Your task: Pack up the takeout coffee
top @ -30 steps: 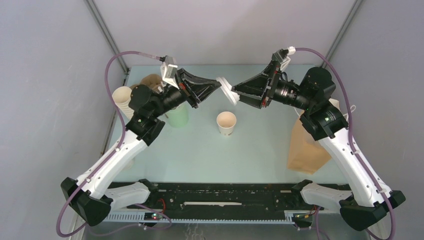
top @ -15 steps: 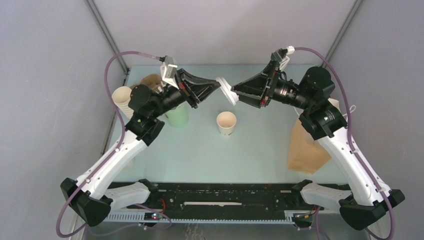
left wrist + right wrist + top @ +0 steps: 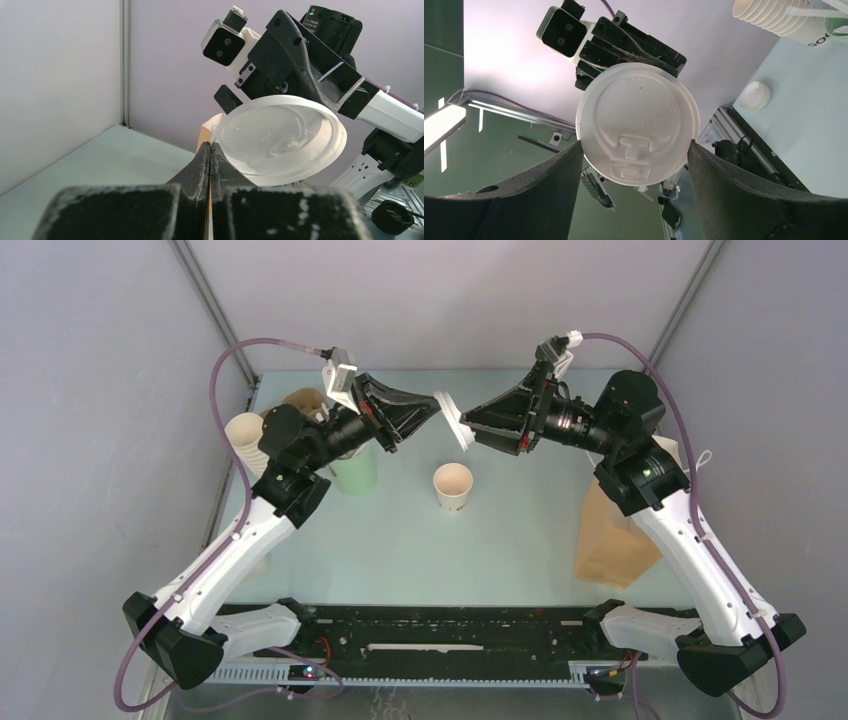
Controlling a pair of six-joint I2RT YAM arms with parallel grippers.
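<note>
The open cream paper cup (image 3: 452,483) stands upright mid-table, without a lid. A round white lid (image 3: 455,420) is held in the air above and behind it, between both grippers. My left gripper (image 3: 438,408) is shut, its fingertips (image 3: 210,146) pinched at the lid's left rim (image 3: 280,140). My right gripper (image 3: 470,430) spans the lid (image 3: 636,130) across its width, with both fingers touching its edge. The lid's drinking-spout side faces the right wrist camera.
A brown paper bag (image 3: 610,535) lies at the right under the right arm. A stack of cream cups (image 3: 245,440), a pale green cup (image 3: 355,472) of white sticks and a brown item (image 3: 300,400) stand at the back left. A small white mound (image 3: 755,95) sits on the table.
Both arms and the lid have barely moved. The lid stays between the two grippers and the cup has not moved.
</note>
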